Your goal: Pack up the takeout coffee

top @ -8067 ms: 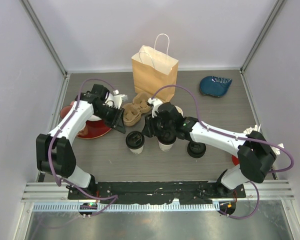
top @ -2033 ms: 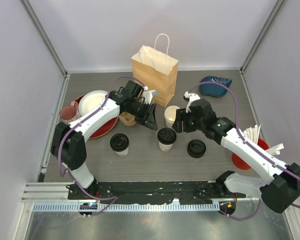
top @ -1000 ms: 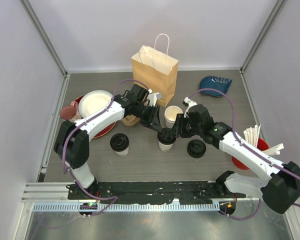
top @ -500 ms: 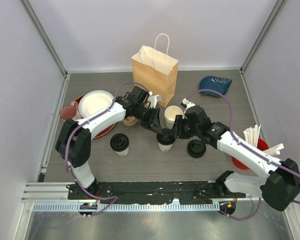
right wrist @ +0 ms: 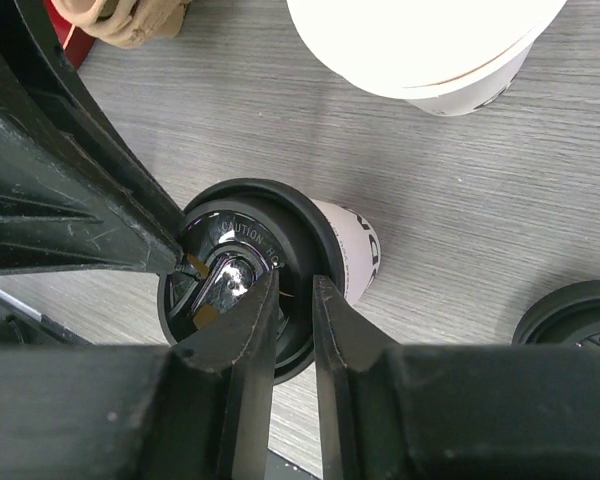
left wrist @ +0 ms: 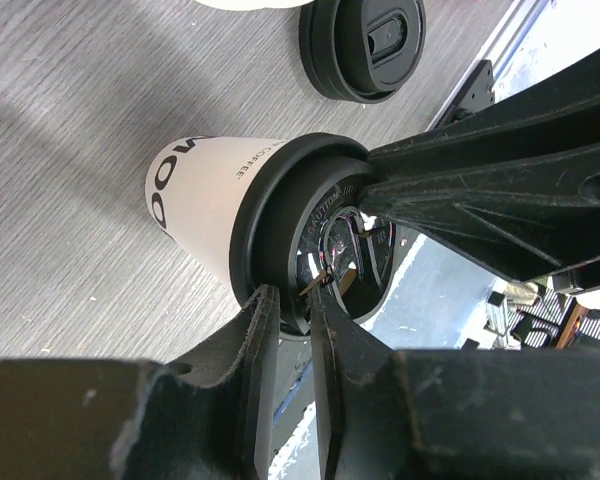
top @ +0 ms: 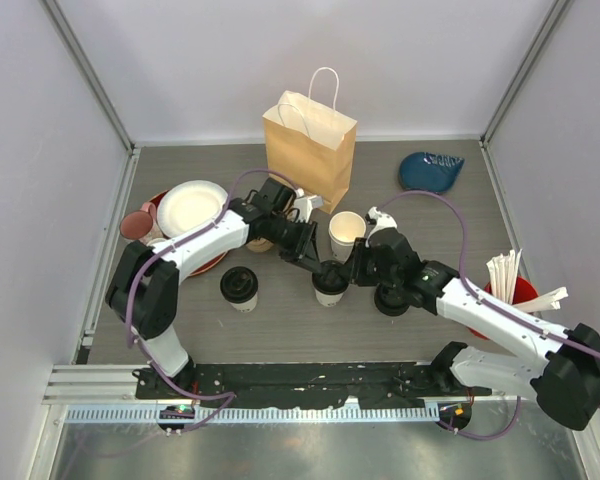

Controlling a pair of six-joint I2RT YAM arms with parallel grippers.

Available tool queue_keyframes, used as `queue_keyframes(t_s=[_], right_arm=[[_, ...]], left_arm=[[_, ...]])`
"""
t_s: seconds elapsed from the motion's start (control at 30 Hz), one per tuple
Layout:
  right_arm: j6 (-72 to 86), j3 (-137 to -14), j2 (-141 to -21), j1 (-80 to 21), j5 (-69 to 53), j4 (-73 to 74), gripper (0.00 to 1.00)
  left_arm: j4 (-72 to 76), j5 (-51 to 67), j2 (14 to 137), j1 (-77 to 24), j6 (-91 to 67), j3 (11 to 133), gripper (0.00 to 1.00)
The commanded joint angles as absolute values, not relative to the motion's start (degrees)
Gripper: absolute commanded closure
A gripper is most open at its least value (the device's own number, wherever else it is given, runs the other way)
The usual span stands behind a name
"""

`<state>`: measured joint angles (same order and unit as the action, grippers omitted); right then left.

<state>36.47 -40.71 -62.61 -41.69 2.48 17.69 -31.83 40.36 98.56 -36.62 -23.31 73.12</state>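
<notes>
Two white paper cups with black sip lids stand on the table. One takeout coffee cup [top: 239, 286] stands alone at the left. The other cup [top: 329, 284] is at the middle, between both grippers. My left gripper [top: 316, 265] is shut on the far-left rim of its lid [left wrist: 280, 235], the rim pinched between the fingers [left wrist: 250, 340]. My right gripper [top: 349, 272] is shut on the right rim of the same lid [right wrist: 230, 275]. The cup's white wall [left wrist: 195, 195] shows in the left wrist view and also in the right wrist view [right wrist: 355, 255].
A brown paper bag [top: 310, 145] stands upright at the back. An open lidless white cup [top: 346, 229] is just behind the grippers. A stack of black lids [top: 391, 298] lies to the right. A cardboard carrier [top: 259, 241], plates [top: 189, 204] and a pink mug [top: 135, 222] are at the left.
Both grippers have closed in on the middle cup from either side and now pinch its lid rim. The left cup has moved a little to the left.
</notes>
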Motion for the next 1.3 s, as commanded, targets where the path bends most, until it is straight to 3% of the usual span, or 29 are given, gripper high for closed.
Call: queue_keyframes(t_s=[0.0, 0.23, 0.53, 0.8, 1.27], right_arm=[[40.07, -35.69, -65.48, -44.82, 5.09, 20.21, 0.78], [41.57, -31.82, -63.54, -44.74, 5.89, 18.99, 0.82], [40.07, -36.13, -64.07, -45.26, 2.64, 18.81, 0.82], [48.16, -34.36, -61.97, -50.01, 9.22, 14.59, 0.82], [43.25, -43.41, -61.79, -50.54, 12.83, 20.65, 0.59]], left_arm=[[-34.01, 38.5, 101.07, -38.76, -20.57, 69.09, 0.77], [-34.89, 37.36, 104.15, -38.67, -18.37, 67.94, 0.78], [-37.26, 33.33, 101.33, -37.97, -12.57, 77.78, 0.76], [-37.97, 31.99, 103.98, -37.79, -8.35, 81.82, 0.74], [-43.94, 35.07, 99.76, -37.71, -1.85, 85.6, 0.63]])
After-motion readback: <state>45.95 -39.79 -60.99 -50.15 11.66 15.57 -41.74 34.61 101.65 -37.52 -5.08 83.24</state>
